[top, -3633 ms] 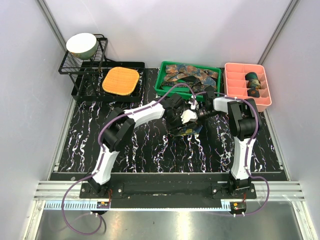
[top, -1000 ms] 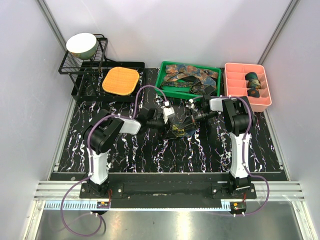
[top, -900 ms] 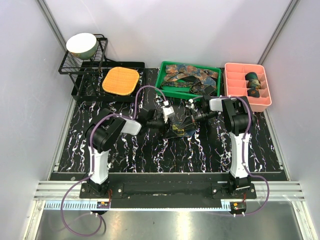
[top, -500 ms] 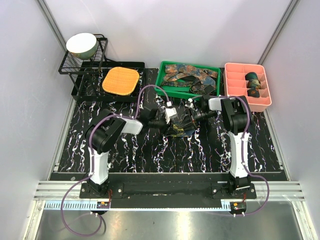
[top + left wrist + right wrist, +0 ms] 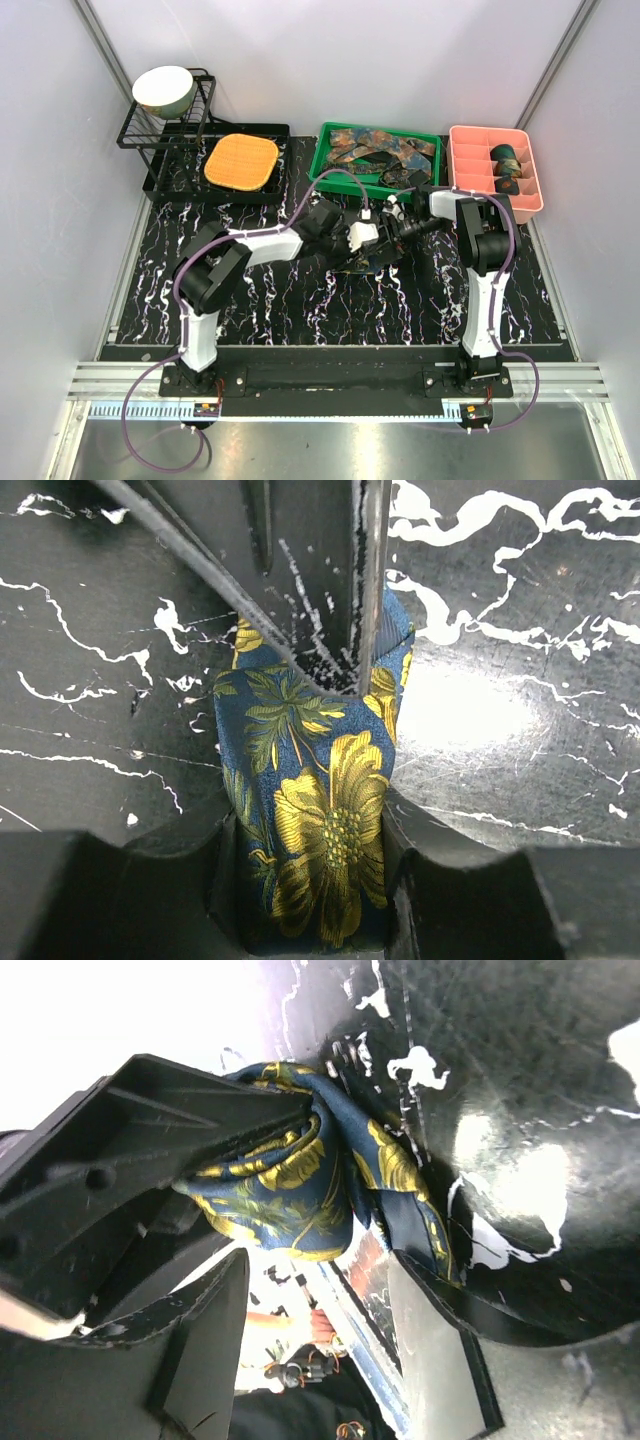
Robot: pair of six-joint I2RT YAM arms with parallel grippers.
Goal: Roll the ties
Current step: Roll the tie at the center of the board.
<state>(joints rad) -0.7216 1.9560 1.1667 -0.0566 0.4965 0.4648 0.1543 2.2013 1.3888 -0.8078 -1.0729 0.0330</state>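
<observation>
Clamped between the fingers of the left gripper [image 5: 310, 875]: one navy tie [image 5: 305, 750] with gold flowers, running as a flat strip, filling the whole gap and touching both inner faces. Just past those fingertips, over the same cloth from the far side: one black finger of the right gripper [image 5: 320, 1310]. On that gripper, fingers spread apart, with a loose coil of the tie just beyond the tips and a tail of it running down beside one finger, over the black marbled table [image 5: 300, 300].

Beyond both pairs of fingers: one green crate [image 5: 325, 182] heaped with loose ties [image 5: 385, 145], number impossible to tell. To the right of the right fingers: one pink tray [image 5: 470, 135] holding two rolled ties [image 5: 507, 155]. Well left of the left fingers: one orange pad [image 5: 241, 161], one rack [image 5: 165, 140], one bowl [image 5: 163, 88].
</observation>
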